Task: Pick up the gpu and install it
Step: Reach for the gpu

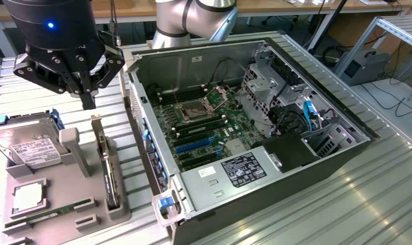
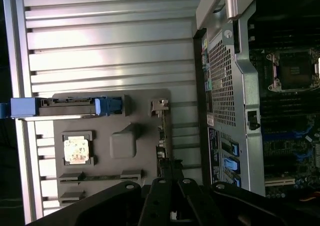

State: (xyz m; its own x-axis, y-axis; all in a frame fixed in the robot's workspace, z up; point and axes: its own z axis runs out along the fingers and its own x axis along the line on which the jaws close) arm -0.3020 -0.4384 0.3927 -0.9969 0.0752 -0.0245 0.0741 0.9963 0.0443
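The gpu (image 1: 108, 176) stands on its edge in a slot of the grey holder tray (image 1: 70, 153), silver bracket end toward the back. My gripper (image 1: 89, 102) hangs above the tray's far end, a little behind and above the gpu's bracket. Its fingers are shut together with nothing between them. In the wrist view the gpu (image 2: 161, 136) is a thin edge-on strip along the tray's side nearest the computer, and the gripper (image 2: 172, 186) sits over its one end. The open computer case (image 1: 260, 127) lies on its side, with the motherboard (image 1: 206, 122) and its blue slots exposed.
On the tray also rest a silver hard drive (image 1: 29, 145) in a blue caddy, a processor chip (image 1: 29, 196) and a narrow memory stick (image 1: 49, 212). The case wall (image 1: 141, 127) rises close beside the tray. The robot arm base (image 1: 192, 15) stands behind the case on the ribbed metal table.
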